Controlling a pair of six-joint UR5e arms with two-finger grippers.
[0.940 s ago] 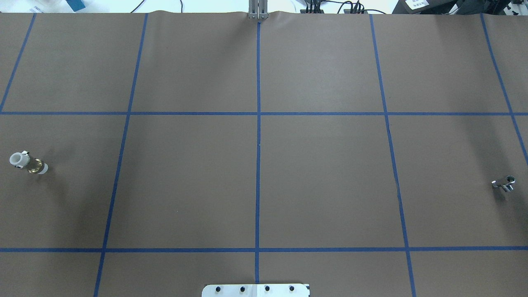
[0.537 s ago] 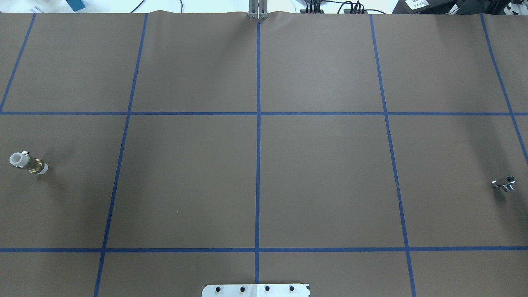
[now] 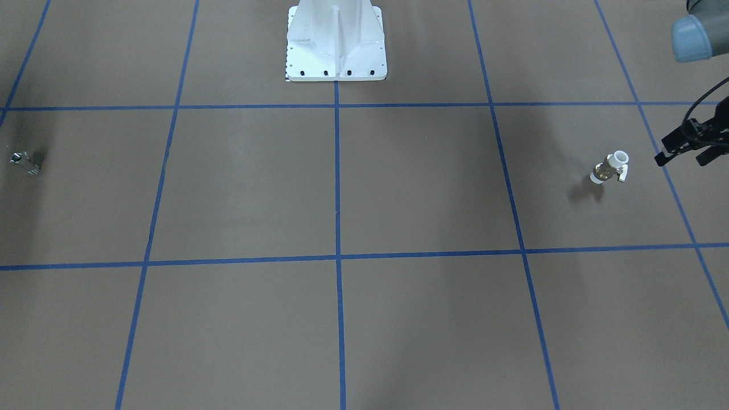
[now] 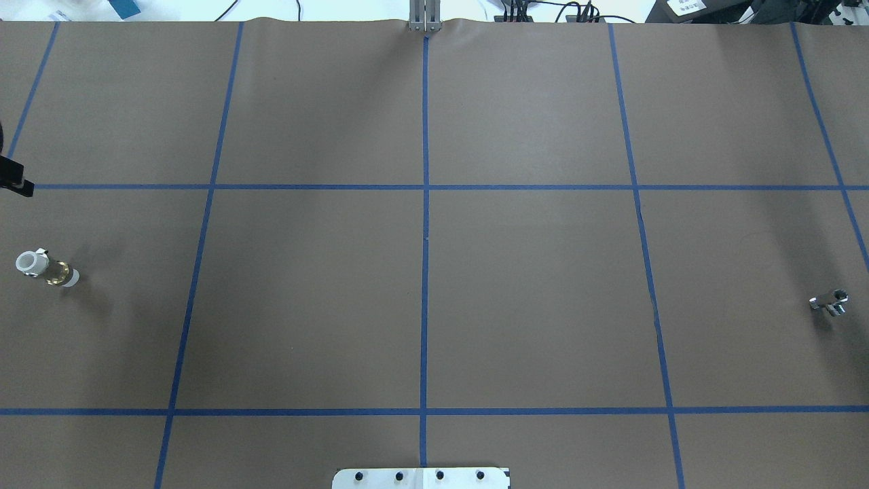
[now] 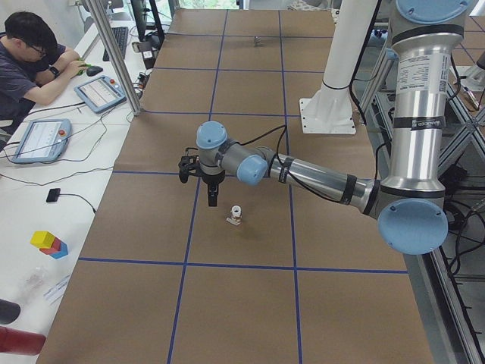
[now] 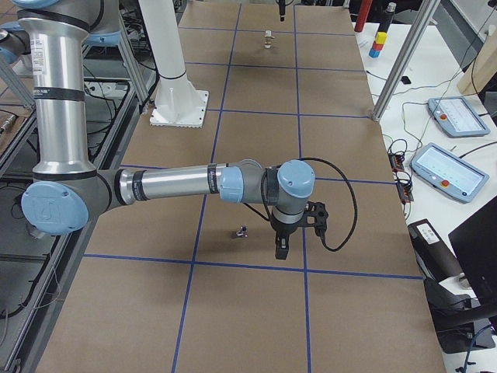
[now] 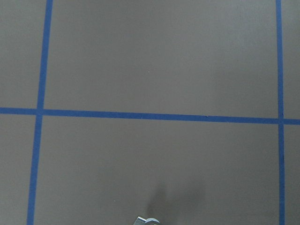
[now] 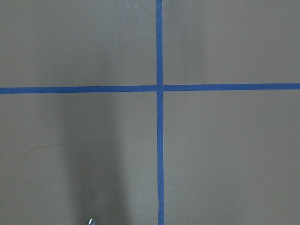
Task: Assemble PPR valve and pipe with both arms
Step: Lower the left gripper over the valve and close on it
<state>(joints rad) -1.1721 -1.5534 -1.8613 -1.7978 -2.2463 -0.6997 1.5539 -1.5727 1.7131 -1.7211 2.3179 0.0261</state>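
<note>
Exterior left view shows the left gripper (image 5: 213,199) pointing down over the brown table (image 5: 242,303). Its jaws are apart, and the PPR valve (image 5: 236,217) sits untouched near it at about 4 o'clock. From the exterior right view, the right gripper (image 6: 279,250) also points down, jaws apart, the pipe (image 6: 242,231) lies near it at about 10 o'clock, and overhead the two parts sit well apart at the table's 9 and 3 o'clock edges.
</note>
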